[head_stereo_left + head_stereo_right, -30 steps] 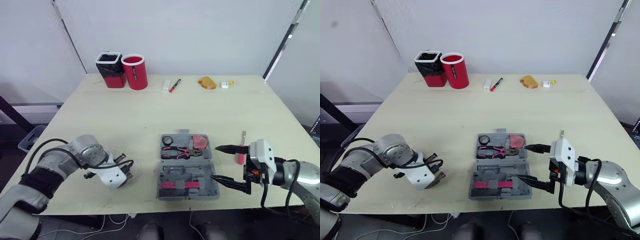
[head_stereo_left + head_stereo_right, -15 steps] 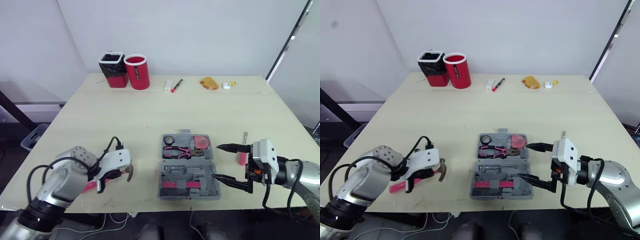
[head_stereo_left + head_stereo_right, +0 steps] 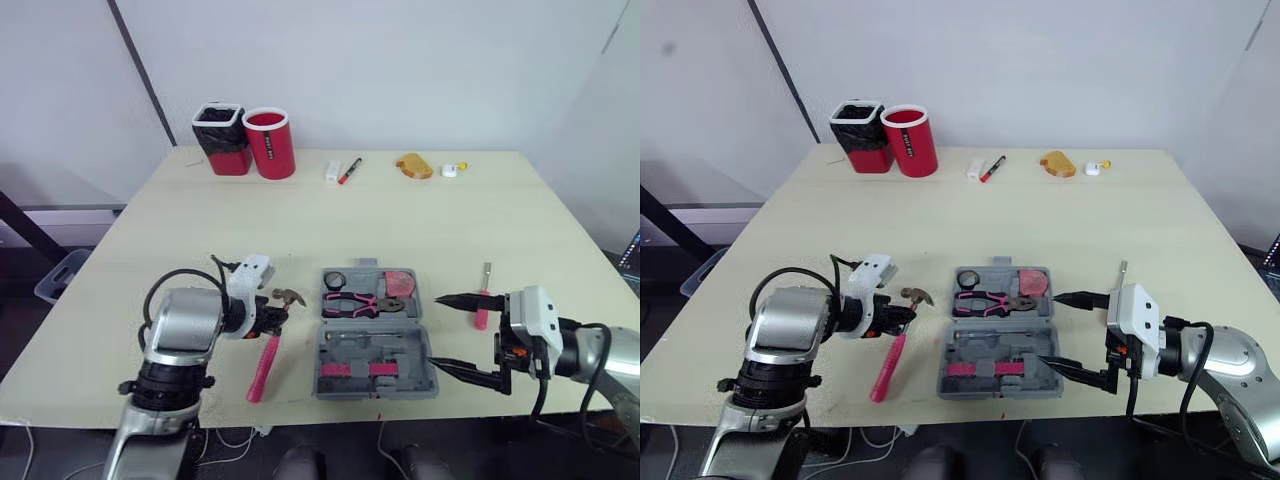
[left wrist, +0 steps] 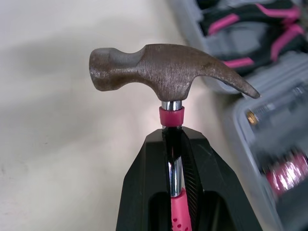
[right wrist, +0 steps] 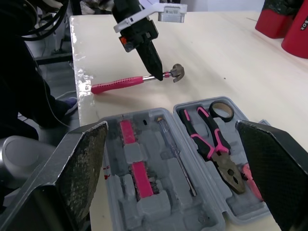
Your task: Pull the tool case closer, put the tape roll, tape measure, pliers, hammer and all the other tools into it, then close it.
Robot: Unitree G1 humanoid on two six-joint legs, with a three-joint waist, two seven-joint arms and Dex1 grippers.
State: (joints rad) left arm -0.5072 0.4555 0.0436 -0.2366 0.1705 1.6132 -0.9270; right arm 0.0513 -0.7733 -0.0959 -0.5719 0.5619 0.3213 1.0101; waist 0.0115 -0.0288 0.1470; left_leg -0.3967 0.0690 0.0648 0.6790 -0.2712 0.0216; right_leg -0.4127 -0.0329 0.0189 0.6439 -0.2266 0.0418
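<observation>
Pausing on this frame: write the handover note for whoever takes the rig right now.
Left hand: shut on the pink-handled steel hammer just below its head, left of the open grey plastic tool case.
Right hand: open, empty, at the case's right edge.
Done: case sits close; black tape roll and pink-and-black pliers inside; reddish item beside them may be the tape measure.
Left: hammer in, then the pink-handled screwdriver lying on the table right of the case, then close it.

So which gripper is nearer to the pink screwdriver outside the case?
Right. The right gripper sits open just beside the screwdriver; the left gripper, shut on the hammer, is beyond the tool case.
</observation>
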